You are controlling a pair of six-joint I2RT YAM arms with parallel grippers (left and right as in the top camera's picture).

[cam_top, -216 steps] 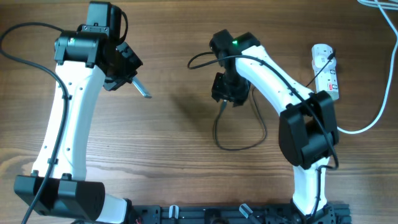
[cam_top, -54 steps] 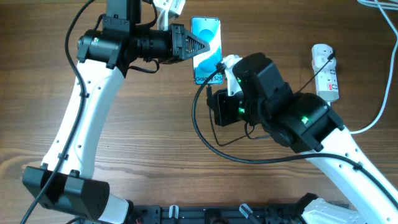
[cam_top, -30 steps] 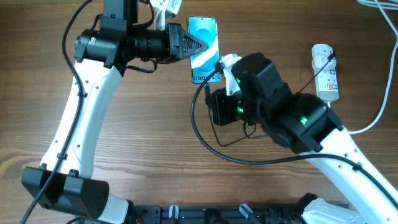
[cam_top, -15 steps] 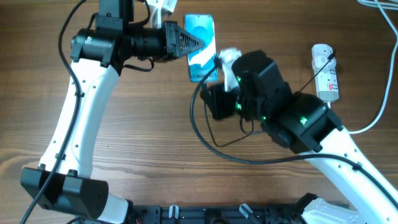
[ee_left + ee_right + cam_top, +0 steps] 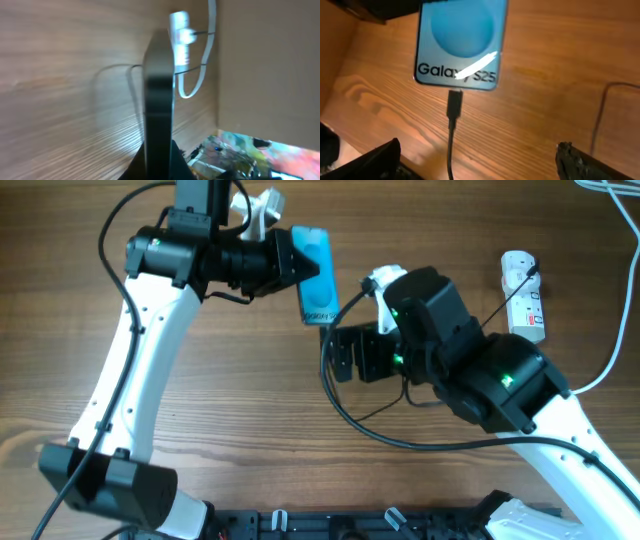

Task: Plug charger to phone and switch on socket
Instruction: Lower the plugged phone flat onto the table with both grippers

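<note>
My left gripper (image 5: pixel 303 266) is shut on the phone (image 5: pixel 318 280), holding it above the table and turned partly on edge. In the left wrist view the phone (image 5: pixel 159 95) shows edge-on between the black fingers (image 5: pixel 182 167). The charger's black connector (image 5: pixel 454 105) sits in the phone's (image 5: pixel 462 40) lower edge, below the white lettered band. Its thin cable (image 5: pixel 451 150) hangs down between the fingers of my open right gripper (image 5: pixel 477 165), touching neither. In the overhead view my right gripper (image 5: pixel 345 352) is just below the phone. The cable (image 5: pixel 370 430) loops over the table. The socket (image 5: pixel 525 295) lies far right.
A thick white cable (image 5: pixel 610 350) leaves the socket and curves along the table's right side. The socket (image 5: pixel 180 30) and that white cable (image 5: pixel 200 75) also show far off in the left wrist view. My right arm (image 5: pixel 480 375) spans the table's lower right.
My right gripper has opened and let go of the charger's connector, which stays in the phone. My left gripper has turned the phone more onto its edge.
</note>
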